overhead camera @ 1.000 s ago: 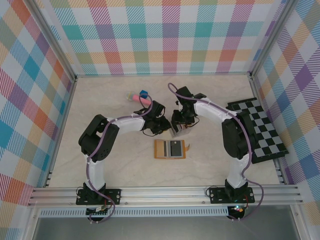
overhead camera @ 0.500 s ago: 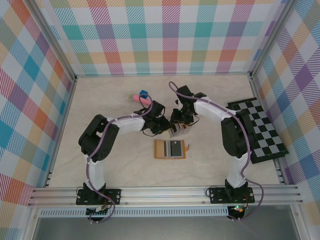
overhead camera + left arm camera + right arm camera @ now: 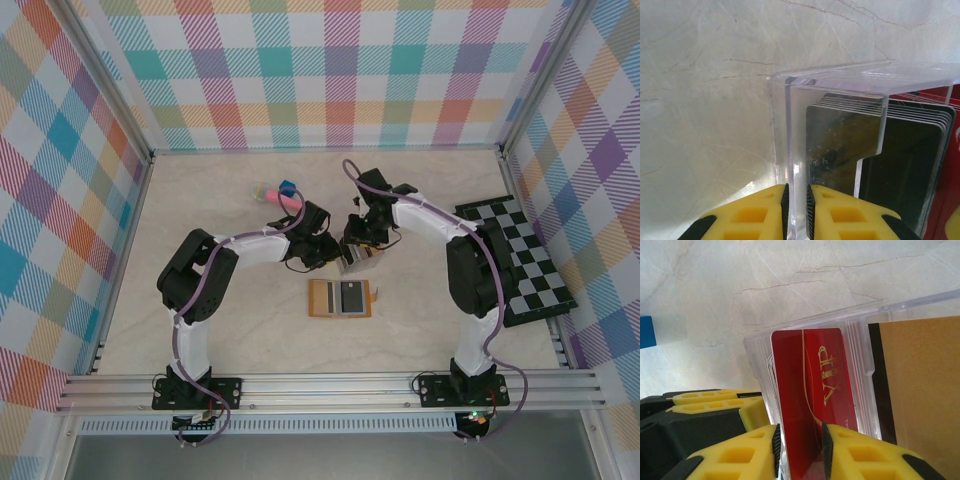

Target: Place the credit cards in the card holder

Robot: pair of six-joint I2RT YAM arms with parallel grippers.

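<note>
- The card holder (image 3: 322,298) is seen lying open and flat on the tabletop (image 3: 230,330). It is between the two arms and closer to their bases than the end effectors are.
- A dark card (image 3: 351,297) looks to be tucked into its right half already.
- A clear plastic box (image 3: 356,262) is stood just beyond the card holder, on the far side from the bases.
- The credit cards (image 3: 840,145) are packed upright inside this box.
- The left end effector (image 3: 796,205) is closed tight on one thin wall of the box, so the box is held steady.
- The right end effector (image 3: 800,445) is closing on a red credit card (image 3: 810,385) marked VIP. The yellow pads are still apart and not yet pinching it.
- The red card is stood on end in the box, with its long side lined up with the fingers.
- A tan card (image 3: 920,390) is seen just beside it.
- The step in hand is judged to be pulling the red card out of the box.
- The card is best drawn out straight along its long side.
- After that, the card holder is to be found toward the bases from the right end effector, a short way off.
- The right arm is the one to carry the card, since its fingers are already at the card.
</note>
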